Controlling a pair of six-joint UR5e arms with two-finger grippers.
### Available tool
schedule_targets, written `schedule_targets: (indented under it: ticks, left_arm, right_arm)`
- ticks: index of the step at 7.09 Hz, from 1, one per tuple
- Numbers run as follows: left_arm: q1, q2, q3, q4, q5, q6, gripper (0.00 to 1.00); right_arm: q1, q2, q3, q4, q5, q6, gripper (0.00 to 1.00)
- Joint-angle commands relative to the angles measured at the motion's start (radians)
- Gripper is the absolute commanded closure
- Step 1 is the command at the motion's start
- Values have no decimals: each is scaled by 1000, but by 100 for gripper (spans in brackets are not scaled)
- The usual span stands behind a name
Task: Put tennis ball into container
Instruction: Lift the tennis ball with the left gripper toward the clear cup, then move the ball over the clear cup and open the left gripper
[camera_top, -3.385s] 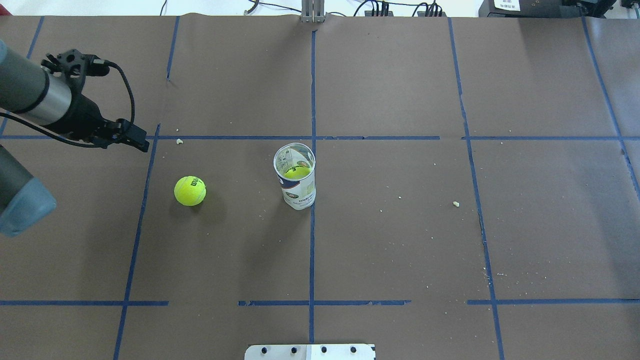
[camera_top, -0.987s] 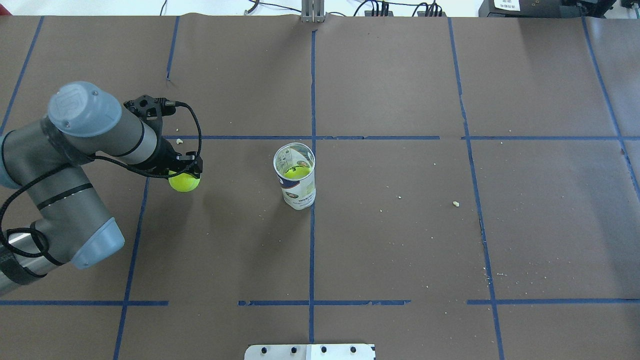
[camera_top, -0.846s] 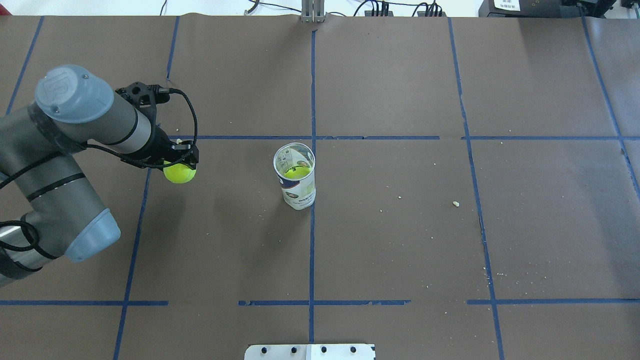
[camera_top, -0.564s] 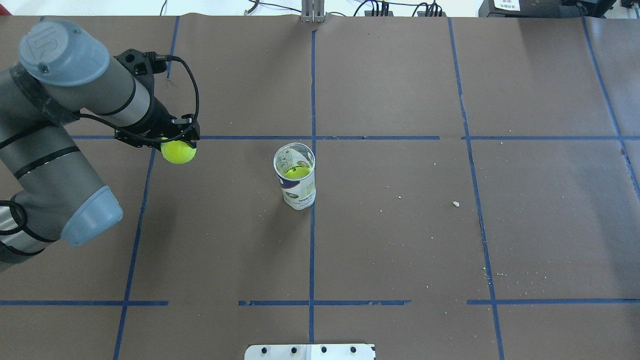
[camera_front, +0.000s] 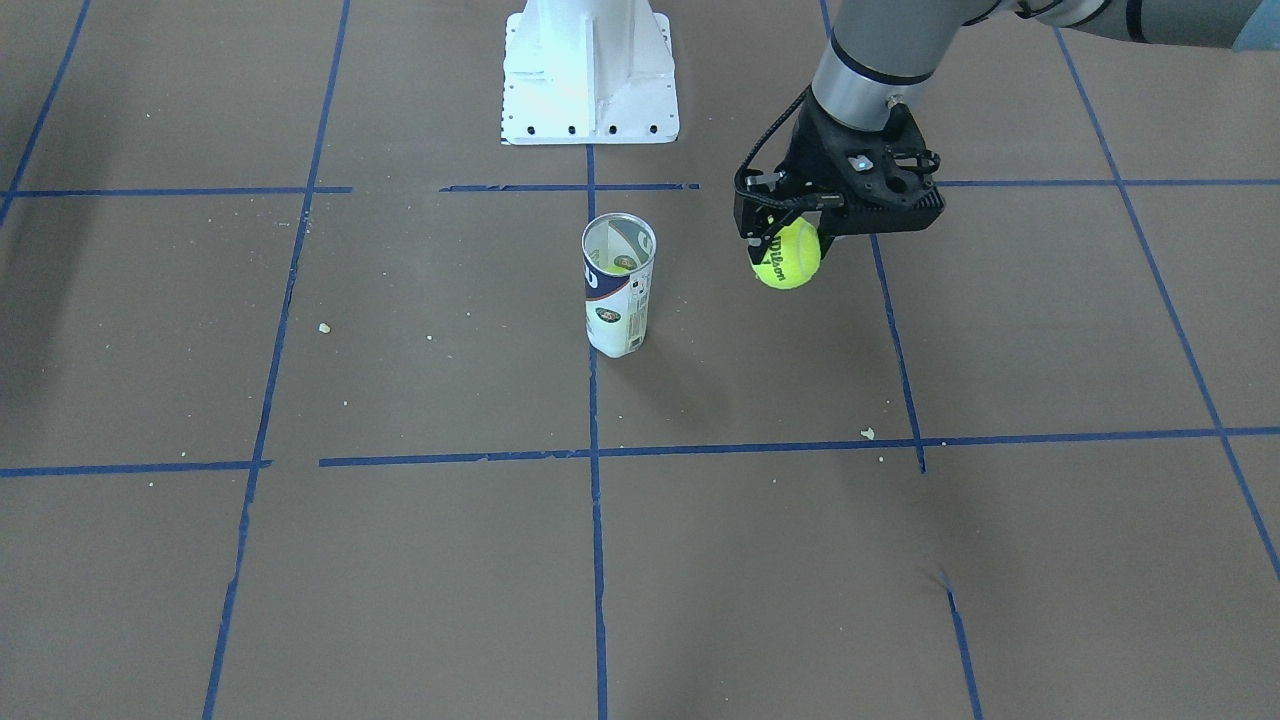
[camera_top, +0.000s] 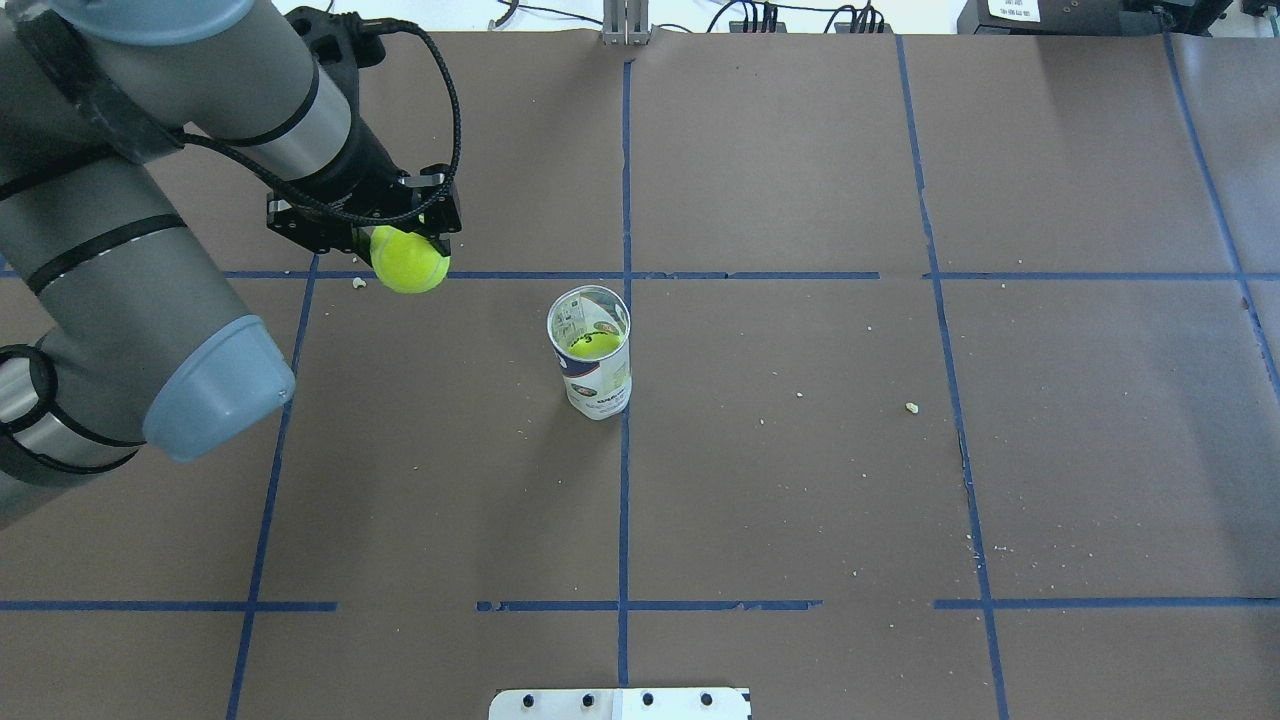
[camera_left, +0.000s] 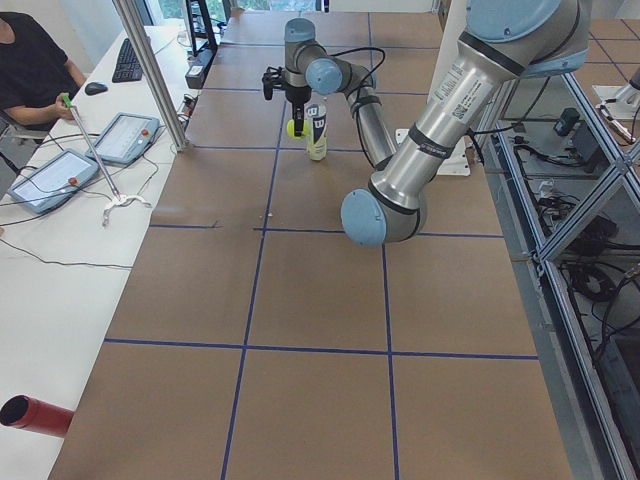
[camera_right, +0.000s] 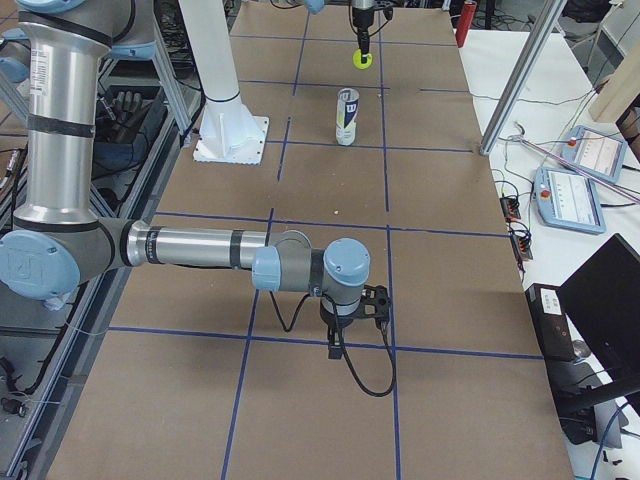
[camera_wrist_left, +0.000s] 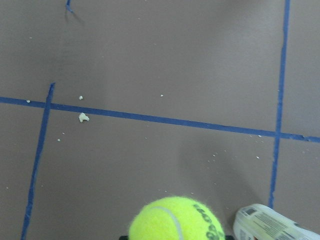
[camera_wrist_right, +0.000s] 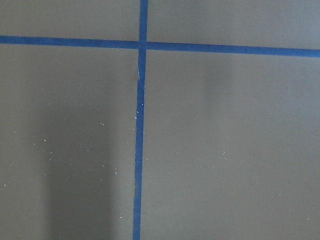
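Observation:
My left gripper is shut on the yellow-green tennis ball, whose Wilson logo faces the front camera, and holds it in the air. The container, a clear can with a white and navy label, stands upright on the centre tape line, to the right of the ball in the overhead view. A second yellow-green ball lies inside it. The left wrist view shows the held ball at the bottom edge and the can beside it. My right gripper hangs low over the table far from the can; I cannot tell its state.
Brown paper with blue tape lines covers the table. The white metal pedestal stands on the robot's side of the can. Small crumbs are scattered about. Operators' tablets lie on a side desk.
The left gripper came to the ball on the table, shut on it, lifted it, and has carried it away from the robot and rightward toward the can.

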Motion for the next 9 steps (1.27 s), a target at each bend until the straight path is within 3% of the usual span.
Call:
schedule_targets:
  ticks: [1,3,9]
  left_arm:
    - [15,-110,59,9,-27,-97,100]
    - [86,-206,175,0,-24,-145,100]
    - [133,-206,193,-23,-25,-143,100]
  right_arm:
    - [0,0,0,0,0,0,0]
    - [0,0,0,0,0,0,0]
    - [0,0,0,0,0,0,0]
